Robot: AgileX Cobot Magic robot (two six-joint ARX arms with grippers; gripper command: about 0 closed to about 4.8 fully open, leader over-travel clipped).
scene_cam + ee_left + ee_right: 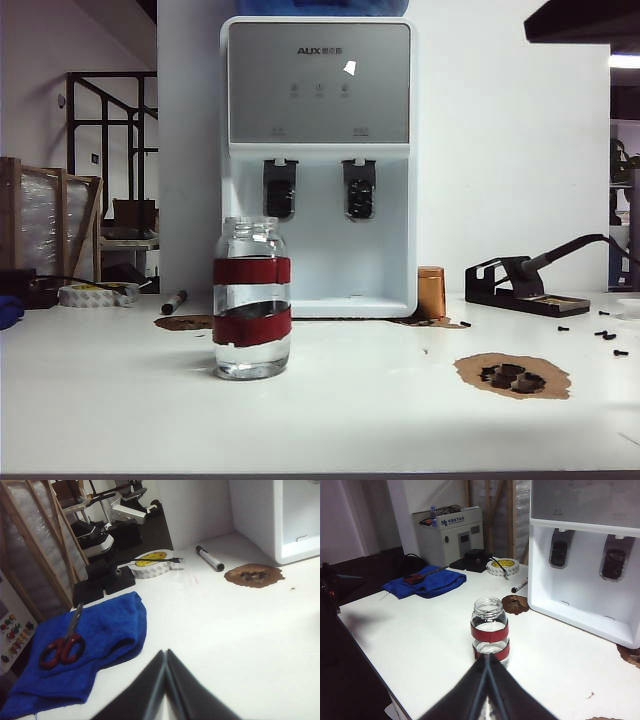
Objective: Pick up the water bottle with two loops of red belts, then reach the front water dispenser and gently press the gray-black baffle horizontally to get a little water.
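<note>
The white table (400,420) was seen nearest, with the tall white water dispenser (318,160) behind. The clear glass water bottle with two dark-red bands (490,632) was found standing well away from the right gripper (488,672), jaws pressed together. The left gripper (165,672), likewise closed, was kept well apart beside a blue cloth (95,640). The right jaws should be spread before the bottle is approached.

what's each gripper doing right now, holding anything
left gripper: shut, empty, over the bare table.
right gripper: shut, empty, well to the right of the water bottle.
</note>
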